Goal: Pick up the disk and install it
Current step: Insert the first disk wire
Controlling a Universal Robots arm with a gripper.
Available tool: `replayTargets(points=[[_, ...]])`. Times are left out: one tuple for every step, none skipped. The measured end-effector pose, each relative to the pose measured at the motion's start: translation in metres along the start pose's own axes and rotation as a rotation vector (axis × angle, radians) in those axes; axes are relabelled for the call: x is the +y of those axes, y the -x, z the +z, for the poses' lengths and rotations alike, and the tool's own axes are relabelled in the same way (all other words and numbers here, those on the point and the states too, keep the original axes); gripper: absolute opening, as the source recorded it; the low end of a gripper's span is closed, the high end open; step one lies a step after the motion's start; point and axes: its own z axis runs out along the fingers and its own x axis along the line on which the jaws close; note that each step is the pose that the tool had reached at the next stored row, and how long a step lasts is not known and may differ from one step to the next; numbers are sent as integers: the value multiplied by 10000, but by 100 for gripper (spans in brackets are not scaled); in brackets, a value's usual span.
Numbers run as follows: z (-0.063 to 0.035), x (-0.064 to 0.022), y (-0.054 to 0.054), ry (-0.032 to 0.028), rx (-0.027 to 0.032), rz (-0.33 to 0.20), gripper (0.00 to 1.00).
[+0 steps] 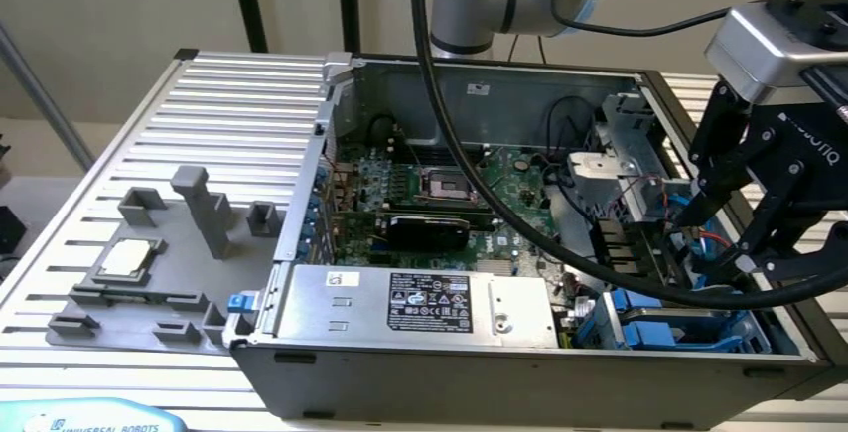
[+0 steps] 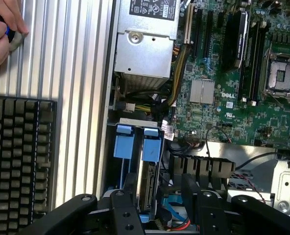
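Observation:
The disk (image 2: 149,183) stands on edge in the drive bay of the open computer case (image 1: 530,362), showing its silver-grey side and circuit edge. Its blue carrier tab (image 2: 151,147) sits beside a second blue tab (image 2: 123,142) in the neighbouring slot. My gripper (image 2: 159,191) hangs straight over the bay, open. One black finger (image 2: 130,193) is close against one side of the disk. The other finger (image 2: 191,188) stands apart from it, with a visible gap. In the exterior view the gripper (image 1: 726,238) is low over the case's corner at the exterior view's right.
The silver power supply box (image 1: 411,298) lies beside the bay and the green motherboard (image 1: 438,194) behind it. A thick black cable (image 1: 530,223) loops across the case. A grey fixture with the CPU chip (image 1: 129,256) sits on the slatted table. A person's hand (image 2: 3,29) rests above a black grid (image 2: 17,152).

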Motion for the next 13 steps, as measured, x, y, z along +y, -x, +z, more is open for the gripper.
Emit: replayTargets(points=[[-1, -16, -2, 1, 1, 0, 50], [-1, -43, -3, 0, -1, 1, 50], [-2, -83, -4, 1, -2, 2, 50], [-3, -126, -7, 1, 0, 1, 50], [-4, -169, -10, 2, -2, 1, 50], [-5, -216, -13, 2, -2, 1, 50], [-6, -253, -15, 2, -1, 2, 50], [-4, -289, -17, 2, 0, 2, 50], [2, -323, -18, 2, -2, 2, 50], [13, -351, -19, 2, -4, 1, 50], [30, -372, -20, 2, -4, 1, 48], [47, -385, -20, 2, -1, 1, 48], [65, -391, -17, 2, 0, 1, 41]])
